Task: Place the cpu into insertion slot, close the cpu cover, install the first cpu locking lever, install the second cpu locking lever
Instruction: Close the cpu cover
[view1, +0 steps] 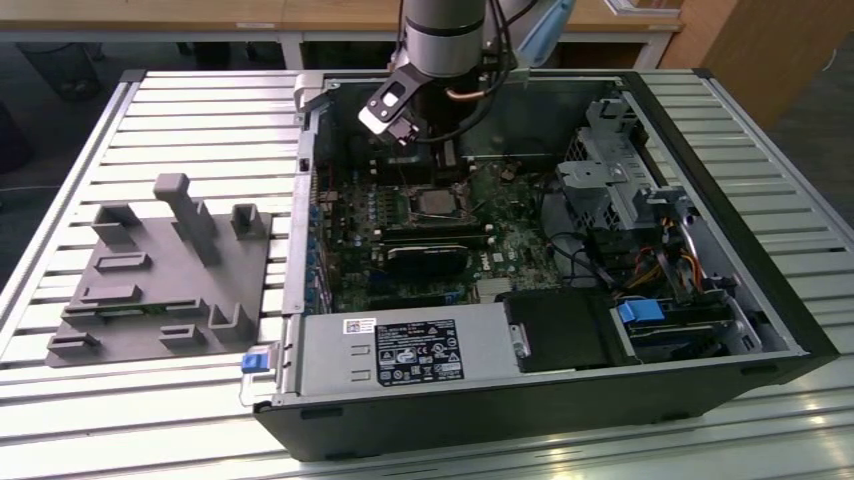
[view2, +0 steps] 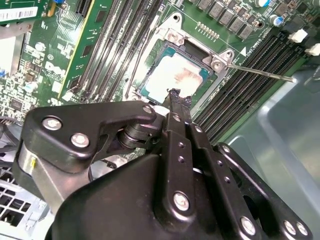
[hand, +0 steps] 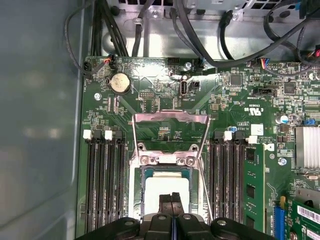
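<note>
Hand (hand: 171, 196) has its fingers pressed together, gripping nothing, tips right over the cpu (hand: 165, 182), which sits in the insertion slot (hand: 135, 200) directly beneath. Beyond the tips, the cpu cover (hand: 170, 117) is flipped open, hinge edge nearest the hand.

Bright, even light; glare whitens the cpu (view2: 181, 76) and table (view1: 160, 400) slats; case (view1: 534, 410) interior dimmer.
</note>
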